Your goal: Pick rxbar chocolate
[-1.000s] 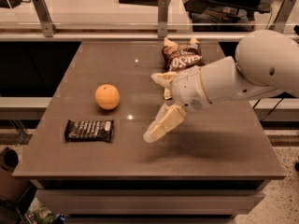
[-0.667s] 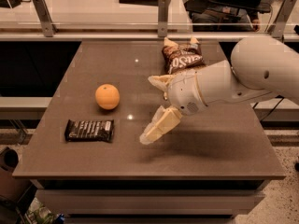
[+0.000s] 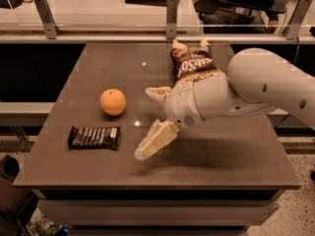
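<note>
One flat rectangular bar in a glossy black-brown wrapper with white lettering, the rxbar chocolate [image 3: 93,137], lies nearest me on the grey-brown table [image 3: 221,166]. It sits just in front of the round orange fruit [image 3: 113,102], slightly to its left in my view, with its long side running across the picture. Nothing touches it.

I judge it light and thin, fairly stiff through the middle, with a slick film that could skate on the smooth top. I'd take it across its narrow width at mid-length, fingers brought right down to the table, and avoid the flimsy crimped ends.

My cream-fingered gripper [image 3: 144,123] hangs to the right of the orange and a little nearer me than it, above the table with its shadow beneath. Its fingers are spread wide and hold nothing. The lower fingertip is near the bar's right end but clear of it, and the upper finger points toward the orange without touching.

Farther back, behind the orange and to its right, the crumpled brown-and-cream chip bag [image 3: 189,63] lies partly hidden by the white arm.
</note>
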`<action>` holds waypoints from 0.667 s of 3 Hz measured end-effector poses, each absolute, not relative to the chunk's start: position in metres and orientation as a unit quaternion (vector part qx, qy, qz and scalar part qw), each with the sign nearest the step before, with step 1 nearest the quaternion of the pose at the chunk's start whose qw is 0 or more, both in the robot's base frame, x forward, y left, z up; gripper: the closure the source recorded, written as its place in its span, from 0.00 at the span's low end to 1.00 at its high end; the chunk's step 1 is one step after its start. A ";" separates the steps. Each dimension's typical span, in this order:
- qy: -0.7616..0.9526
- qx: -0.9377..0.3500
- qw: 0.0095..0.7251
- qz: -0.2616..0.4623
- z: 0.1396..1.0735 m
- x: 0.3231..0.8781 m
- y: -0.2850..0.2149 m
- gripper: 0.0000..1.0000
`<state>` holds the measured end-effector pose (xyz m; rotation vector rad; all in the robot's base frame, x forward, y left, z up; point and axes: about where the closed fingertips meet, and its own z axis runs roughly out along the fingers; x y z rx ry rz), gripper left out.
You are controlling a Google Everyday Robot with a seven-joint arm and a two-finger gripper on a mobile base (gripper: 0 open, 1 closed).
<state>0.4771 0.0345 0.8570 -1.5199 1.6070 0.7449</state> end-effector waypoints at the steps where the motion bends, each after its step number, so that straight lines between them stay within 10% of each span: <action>1: 0.628 -0.599 0.392 0.306 0.849 0.473 0.050 0.00; 2: 0.620 -0.601 0.391 0.319 0.842 0.466 0.066 0.00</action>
